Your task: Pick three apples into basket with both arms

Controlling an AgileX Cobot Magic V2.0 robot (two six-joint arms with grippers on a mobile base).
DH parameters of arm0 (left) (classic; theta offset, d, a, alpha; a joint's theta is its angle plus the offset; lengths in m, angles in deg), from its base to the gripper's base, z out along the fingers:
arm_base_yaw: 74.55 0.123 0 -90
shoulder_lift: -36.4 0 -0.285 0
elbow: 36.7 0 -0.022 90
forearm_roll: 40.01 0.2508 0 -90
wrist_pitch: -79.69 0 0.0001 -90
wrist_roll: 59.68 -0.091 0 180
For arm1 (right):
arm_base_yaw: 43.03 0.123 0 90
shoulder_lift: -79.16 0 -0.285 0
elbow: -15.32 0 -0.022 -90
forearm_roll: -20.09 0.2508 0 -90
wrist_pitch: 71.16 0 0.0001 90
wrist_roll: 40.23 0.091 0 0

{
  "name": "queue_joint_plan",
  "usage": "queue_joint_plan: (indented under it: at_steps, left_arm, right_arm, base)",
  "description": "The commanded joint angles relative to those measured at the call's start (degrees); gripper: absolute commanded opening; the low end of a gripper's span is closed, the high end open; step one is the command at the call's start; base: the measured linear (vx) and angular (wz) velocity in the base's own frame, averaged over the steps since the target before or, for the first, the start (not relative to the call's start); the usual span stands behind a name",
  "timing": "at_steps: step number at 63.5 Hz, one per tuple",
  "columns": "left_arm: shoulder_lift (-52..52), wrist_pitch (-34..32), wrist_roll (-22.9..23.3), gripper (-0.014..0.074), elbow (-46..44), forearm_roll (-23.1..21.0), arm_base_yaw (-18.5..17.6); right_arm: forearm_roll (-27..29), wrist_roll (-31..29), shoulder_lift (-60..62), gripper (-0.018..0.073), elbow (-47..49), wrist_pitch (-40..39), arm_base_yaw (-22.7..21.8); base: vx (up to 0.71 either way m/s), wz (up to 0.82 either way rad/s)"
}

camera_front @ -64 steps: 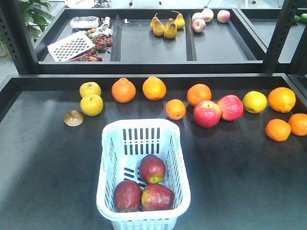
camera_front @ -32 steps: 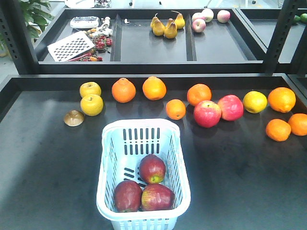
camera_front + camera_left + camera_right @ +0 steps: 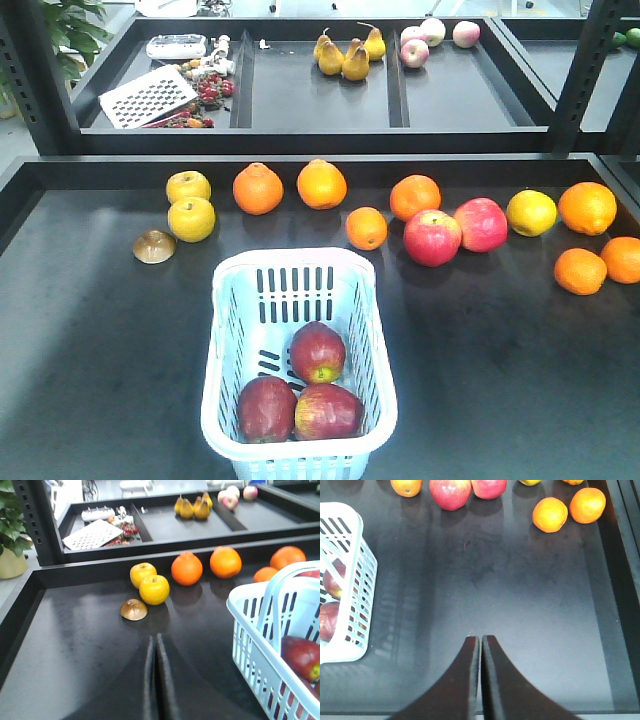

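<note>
Three dark maroon-red apples lie in the pale blue-white basket (image 3: 222, 330) at the front middle: one toward the middle (image 3: 317, 351), one at the front left (image 3: 266, 408), one at the front right (image 3: 328, 411). The basket also shows in the left wrist view (image 3: 250, 630) with an apple (image 3: 302, 656) inside, and in the right wrist view (image 3: 362, 570) with apples (image 3: 331, 577) behind its slots. My left gripper (image 3: 154, 639) is shut and empty, left of the basket. My right gripper (image 3: 480, 639) is shut and empty, right of the basket. Neither arm shows in the front view.
Along the back edge lie two yellow apples (image 3: 190, 218), several oranges (image 3: 258, 188), two pinkish-red apples (image 3: 432, 237), a lemon-yellow fruit (image 3: 531, 212) and a brown half-round object (image 3: 154, 246). A raised rear shelf holds pears (image 3: 345, 55), a white grater (image 3: 148, 96) and pale apples (image 3: 432, 32).
</note>
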Motion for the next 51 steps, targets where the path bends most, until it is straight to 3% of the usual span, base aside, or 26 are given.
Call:
queue_joint_plan:
  at_steps: [1,14,34,51]
  left_arm:
    - [-3.51,-9.14,-4.14,-0.0006,3.33,-5.40,2.08]
    - [-11.82,-17.26,-5.14,-0.0006,12.61,-6.06,4.47]
    - [-15.95,-14.97,-5.12,-0.0006,12.54,-5.96,8.04]
    - [-15.95,-14.86,-5.12,-0.0006,12.49,-5.96,8.17]
  right_arm:
    - [-0.39,-0.72,0.21,-0.0009,1.40,-2.82,-0.30]
    - [-0.39,-0.72,0.21,-0.0009,1.40,-2.82,-0.30]
    - [-0.39,-0.72,0.21,-0.0009,1.40,-2.82,-0.30]
    - [-0.39,-0.72,0.21,-0.0009,1.40,-2.82,-0.30]
  base:
    - [0.00,0.00]
    - [0.00,0.00]
    - [0.00,0.00]
    - [0.00,0.00]
